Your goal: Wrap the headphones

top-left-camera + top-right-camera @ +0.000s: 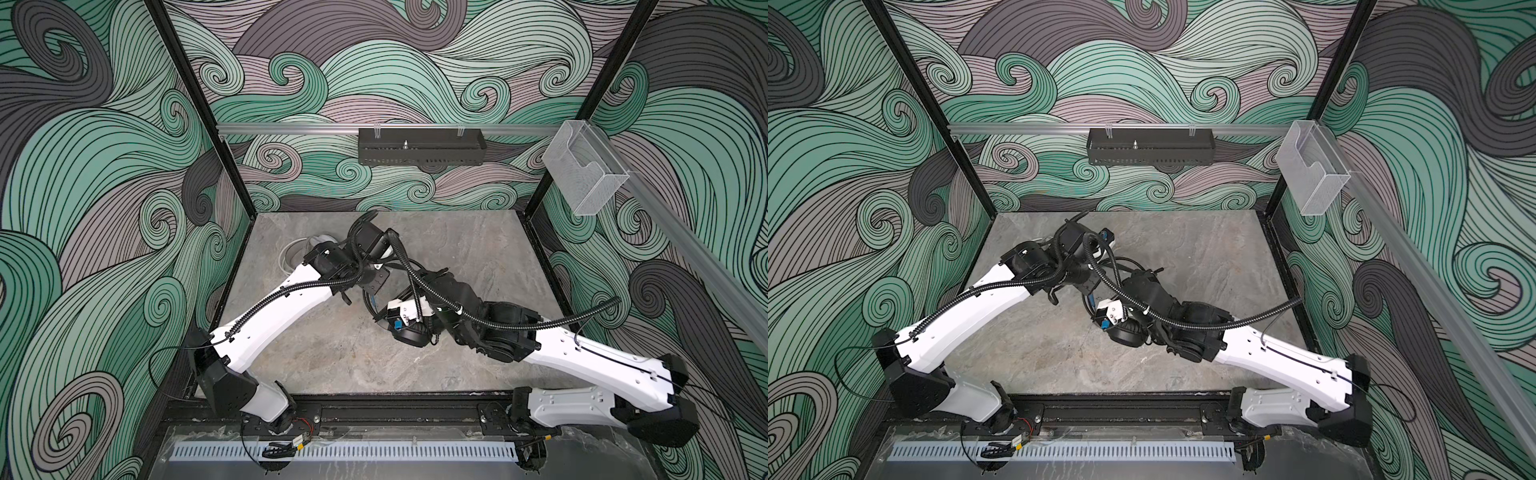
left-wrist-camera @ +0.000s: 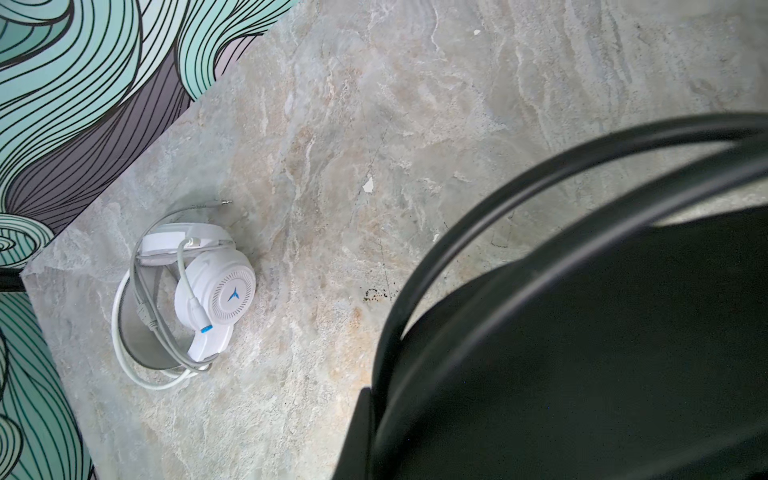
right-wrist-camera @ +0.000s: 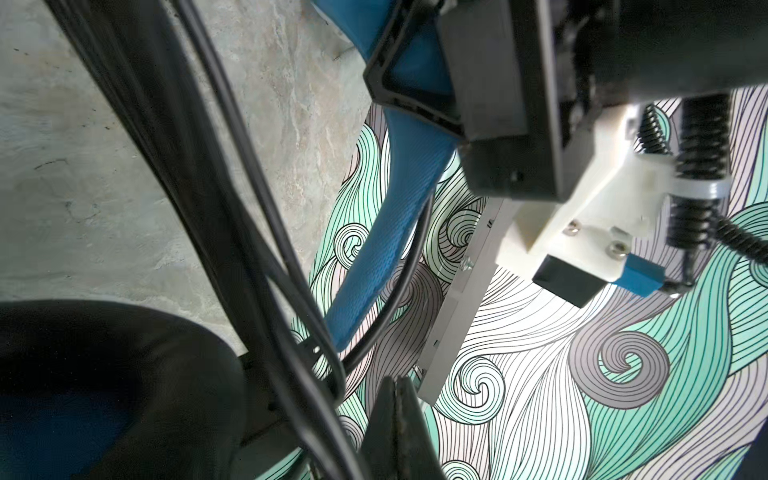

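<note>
The black headset (image 1: 411, 338) is at the middle of the table (image 1: 478, 249), left gripper (image 3: 409, 89) clamped on its blue inner band (image 3: 386, 232), right gripper (image 3: 397, 415) pinched shut beside its limp cable (image 3: 257, 187); the white headset (image 2: 195, 299) lies in the far left corner; both look light, stiff-banded, best held by the band.

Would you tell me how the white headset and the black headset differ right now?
The white headset is nearly all white; the black headset has a blue inner band. The white one lies alone by the table's corner, the black one between the left arm and right arm. The white one's cable is looped round it; the black one's cable runs slack. Both are corded.
</note>
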Available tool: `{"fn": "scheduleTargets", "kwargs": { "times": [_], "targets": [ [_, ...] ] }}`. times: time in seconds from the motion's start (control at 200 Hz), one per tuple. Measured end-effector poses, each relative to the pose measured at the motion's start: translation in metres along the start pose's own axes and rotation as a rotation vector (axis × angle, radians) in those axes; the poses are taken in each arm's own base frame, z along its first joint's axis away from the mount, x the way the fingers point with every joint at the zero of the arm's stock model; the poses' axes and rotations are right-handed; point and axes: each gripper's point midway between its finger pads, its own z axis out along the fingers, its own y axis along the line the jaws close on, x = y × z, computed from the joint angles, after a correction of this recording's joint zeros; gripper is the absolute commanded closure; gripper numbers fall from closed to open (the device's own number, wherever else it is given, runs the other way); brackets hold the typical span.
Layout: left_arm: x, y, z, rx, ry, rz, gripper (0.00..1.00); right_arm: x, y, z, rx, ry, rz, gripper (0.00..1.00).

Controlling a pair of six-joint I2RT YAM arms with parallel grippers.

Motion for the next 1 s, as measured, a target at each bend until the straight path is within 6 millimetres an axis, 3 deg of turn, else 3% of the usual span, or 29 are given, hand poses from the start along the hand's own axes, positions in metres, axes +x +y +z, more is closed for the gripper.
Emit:
{"fn": "scheduleTargets", "kwargs": {
  "times": [0.325,0.645,0.931,1.001],
  "targets": [
    [-0.003,-0.028,-0.016,0.112,-0.053,0.127,1.00,0.000,0.015,-0.010,-0.048,-0.081,0.102,1.00],
    [-0.003,-0.031,-0.020,0.133,-0.061,0.141,1.00,0.001,0.032,-0.013,-0.056,-0.134,0.167,0.99],
    [0.005,-0.030,-0.018,0.124,-0.024,0.160,1.00,-0.002,0.037,-0.013,-0.042,-0.167,0.232,0.86],
    [0.009,-0.028,-0.020,0.122,-0.005,0.178,1.00,0.008,0.037,-0.015,-0.038,-0.145,0.258,0.86]
  ]
}}
